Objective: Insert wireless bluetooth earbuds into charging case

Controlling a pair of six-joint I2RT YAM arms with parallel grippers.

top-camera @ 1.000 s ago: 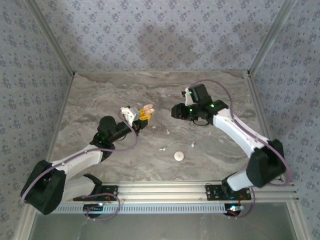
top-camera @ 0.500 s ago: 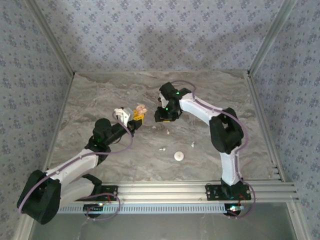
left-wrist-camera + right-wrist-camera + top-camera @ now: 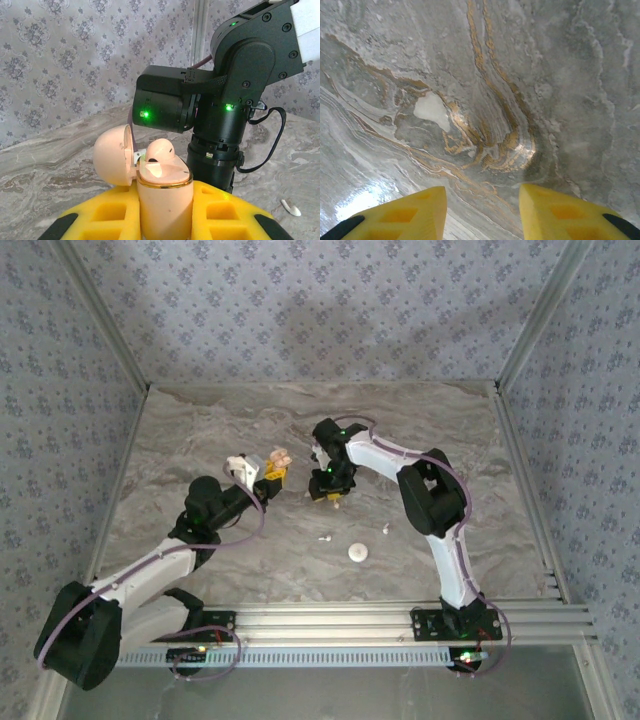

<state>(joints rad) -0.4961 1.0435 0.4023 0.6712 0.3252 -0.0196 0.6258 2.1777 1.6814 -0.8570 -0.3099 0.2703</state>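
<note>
Marbled tabletop (image 3: pixel 200 430) — pink charging case (image 3: pixel 165 205), lid (image 3: pixel 112 155) open

Charging case (image 3: pixel 165 200): peach-pink, glossy, gold rim at mouth, upright. Lid (image 3: pixel 114 155) swung open on hinge to its left. Case clamped between yellow fingers of left end effector (image 3: pixel 165 220).

Seated earbud (image 3: pixel 159 149): pinkish-white, bud up, resting in case mouth.

Loose earbuds, tiny and white, flat on grey marbled desk (image 3: pixel 200 430), apart from each other: first loose earbud (image 3: pixel 325 538), second loose earbud (image 3: pixel 386 529).

Left wrist view: slim curved white earbud piece (image 3: pixel 291 207) flat on desk, right of case.
</note>
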